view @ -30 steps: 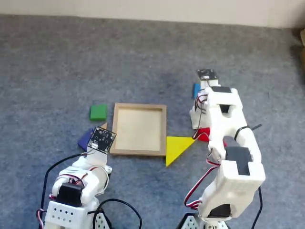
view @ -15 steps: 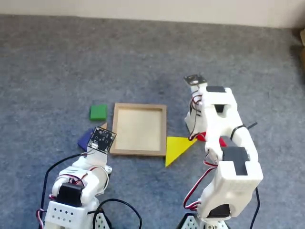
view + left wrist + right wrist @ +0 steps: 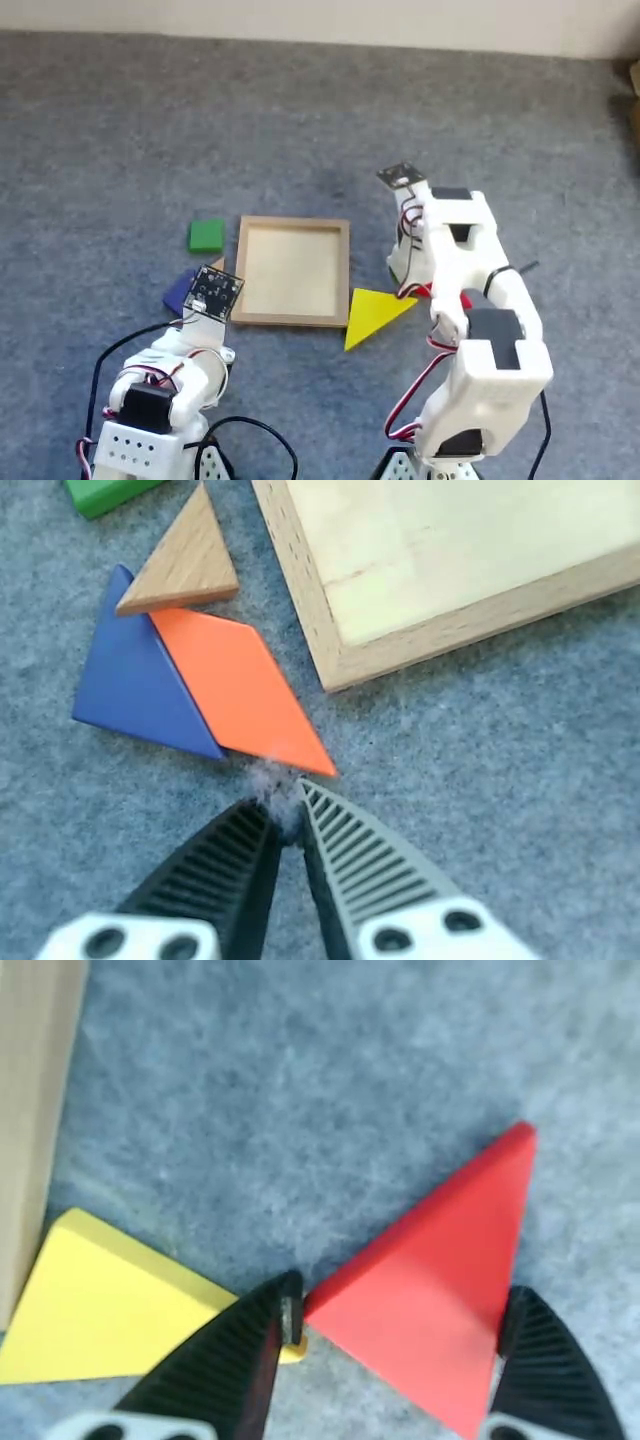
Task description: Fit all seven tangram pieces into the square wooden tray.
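Right wrist view: my right pincer [image 3: 400, 1308] stands with its jaws apart, one on either side of the red triangle [image 3: 430, 1280]. That piece lies flat on the carpet [image 3: 300, 1080], to the right of the square wooden tray [image 3: 292, 319]. I cannot tell whether the jaws press on it. The straddle suits a grip across the piece's width. One jaw tip sits at the corner where the red piece meets the yellow triangle [image 3: 110, 1310], so in my judgement closing could nudge the yellow one, which lies just beside the tray's right rim. My left pincer [image 3: 285, 802] is drawn together and empty, low over the carpet at the near tip of the orange parallelogram [image 3: 240, 695]. That piece abuts the blue triangle [image 3: 135, 680], left of the tray. The tray holds no piece, so all the fitting remains.
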